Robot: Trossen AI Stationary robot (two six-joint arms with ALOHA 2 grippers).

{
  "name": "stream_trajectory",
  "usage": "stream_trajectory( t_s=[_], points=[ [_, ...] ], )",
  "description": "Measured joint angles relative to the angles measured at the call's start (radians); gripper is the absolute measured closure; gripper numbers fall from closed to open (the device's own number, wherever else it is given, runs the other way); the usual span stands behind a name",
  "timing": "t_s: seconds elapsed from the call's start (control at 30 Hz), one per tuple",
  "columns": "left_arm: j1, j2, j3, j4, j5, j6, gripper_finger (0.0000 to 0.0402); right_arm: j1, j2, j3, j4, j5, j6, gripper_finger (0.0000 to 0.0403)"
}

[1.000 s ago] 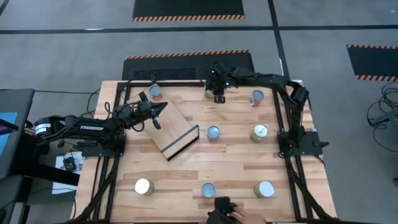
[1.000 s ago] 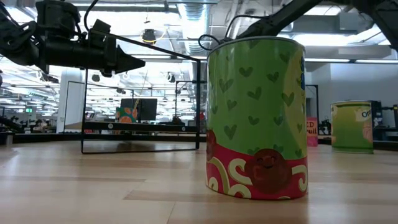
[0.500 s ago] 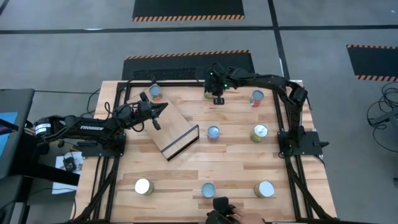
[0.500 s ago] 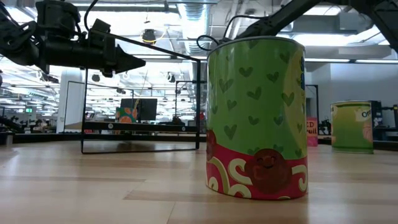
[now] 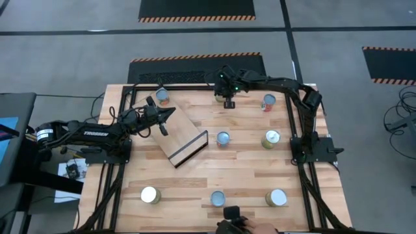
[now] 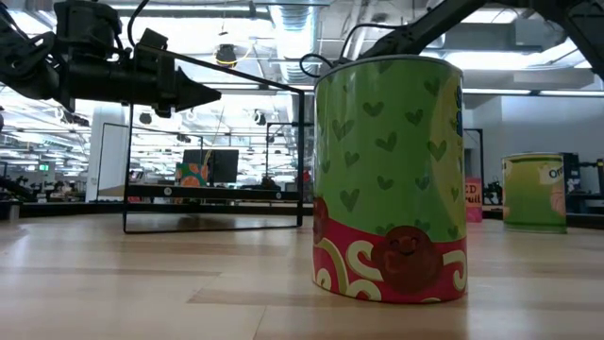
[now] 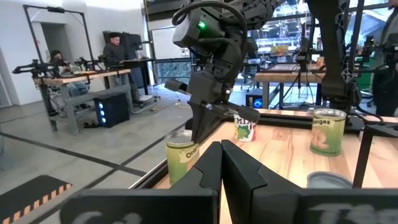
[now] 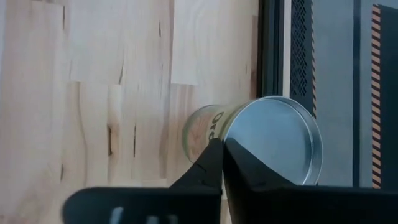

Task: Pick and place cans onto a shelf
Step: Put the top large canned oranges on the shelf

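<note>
Several cans stand upright on the wooden table, among them one at the far edge (image 5: 218, 97), one at far left (image 5: 162, 96) and one at mid-table (image 5: 223, 137). The shelf (image 5: 182, 137), a pale plywood panel with a dark frame end, lies left of centre. My right gripper (image 5: 228, 103) is shut and slants down at the far-edge can (image 8: 249, 140), whose silver top shows just past the fingertips (image 8: 214, 152). My left gripper (image 5: 170, 112) is shut and level, hovering over the shelf's far end with nothing in it (image 7: 221, 146). My right gripper has its shut fingertips at the rim of the far-edge can's top (image 8: 231, 138), slanting down from the table's near side. Whether they touch the can I cannot tell. The can stands upright on the table (image 7: 180, 158).
More cans stand at far right (image 5: 268, 101), mid right (image 5: 271, 138) and along the near edge (image 5: 149, 194), (image 5: 218, 198), (image 5: 276, 197). Black frame rails (image 5: 299, 117) border the table. A person's hand (image 5: 233, 218) shows at the near edge. People sit in the room beyond (image 7: 115, 46).
My right gripper has shut beside the far-edge can while staying in place. The can has kept standing where it was. The hand at the near edge has shifted a little.
</note>
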Motion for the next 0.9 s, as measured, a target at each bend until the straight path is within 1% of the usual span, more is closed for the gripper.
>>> stream_trajectory(
  t_s=[0.07,0.23,0.37,0.53,0.6,0.77,0.83,0.9],
  points=[
    [0.0,0.0,0.0,0.0,0.0,-0.001,0.0401,0.002,-0.003,0.0,-0.003,0.0,-0.003,0.0396],
    [0.0,0.0,0.0,0.0,0.001,-0.002,0.0401,0.018,-0.007,0.015,-0.036,0.0,-0.003,0.0391],
    [0.0,0.0,0.0,-0.002,0.001,-0.002,0.0401,0.051,-0.008,0.077,-0.089,0.0,-0.008,0.0398],
    [0.0,0.0,0.0,-0.002,-0.003,-0.002,0.0401,0.12,-0.009,0.18,-0.15,-0.007,-0.009,0.0396],
    [0.0,0.0,0.0,-0.003,-0.021,-0.007,0.0401,0.153,-0.01,0.218,-0.172,-0.045,-0.009,0.0397],
    [0.001,0.0,0.0,-0.031,-0.105,-0.008,0.0401,0.257,-0.01,0.268,-0.178,-0.205,-0.017,0.0398],
    [0.001,0.0,0.0,-0.039,-0.145,-0.008,0.0401,0.3,-0.01,0.27,-0.167,-0.236,-0.025,0.0397],
    [0.001,0.0,0.0,-0.039,-0.164,-0.008,0.0401,0.34,-0.005,0.27,-0.157,-0.245,-0.039,0.0397]
  ],
)
